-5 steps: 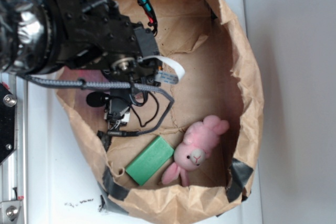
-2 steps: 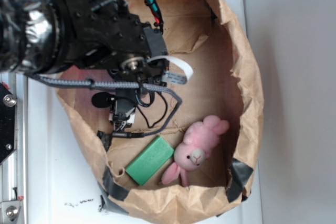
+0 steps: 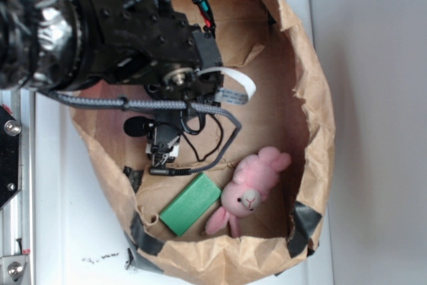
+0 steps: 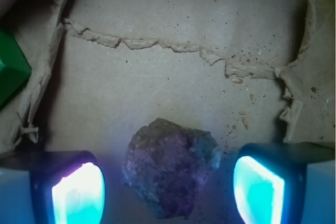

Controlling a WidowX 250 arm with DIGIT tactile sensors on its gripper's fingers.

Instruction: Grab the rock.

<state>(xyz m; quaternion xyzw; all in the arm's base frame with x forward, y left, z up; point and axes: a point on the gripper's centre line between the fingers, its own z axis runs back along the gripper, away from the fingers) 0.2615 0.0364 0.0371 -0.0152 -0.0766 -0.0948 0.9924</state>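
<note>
Comparing the 2 views: only the wrist view shows the rock point(image 4: 170, 169). It lies on the brown paper floor point(image 4: 168, 51) between the 2 glowing finger pads, the left pad point(image 4: 79, 195) lit pink to cyan and the right pad point(image 4: 259, 190) lit cyan. A torn paper ridge point(image 4: 157, 45) crosses the floor beyond the rock, and a corner of the green block point(image 4: 10, 72) enters at the left edge of that view.

The exterior view does not show the rock; the black arm point(image 3: 113, 31) and its cabling cover that part of the floor. This view instead shows the whole crumpled paper bag point(image 3: 313, 98), lying open on a white surface point(image 3: 73, 231). Inside it, the green block point(image 3: 190, 203) lies beside the pink plush bunny point(image 3: 250, 188), both near the lower wall. Patches of dark tape point(image 3: 303, 226) sit on the bag's lower rim. The gripper point(image 3: 162, 153) hangs below the arm, just above the green block, its tips too small and dark to read here.

Gripper point(image 4: 169, 192) condition: the fingers are spread wide. A clear gap of bare paper separates each pad from the rock, wider on the left side than on the right. Neither pad touches the rock, and nothing is held.
</note>
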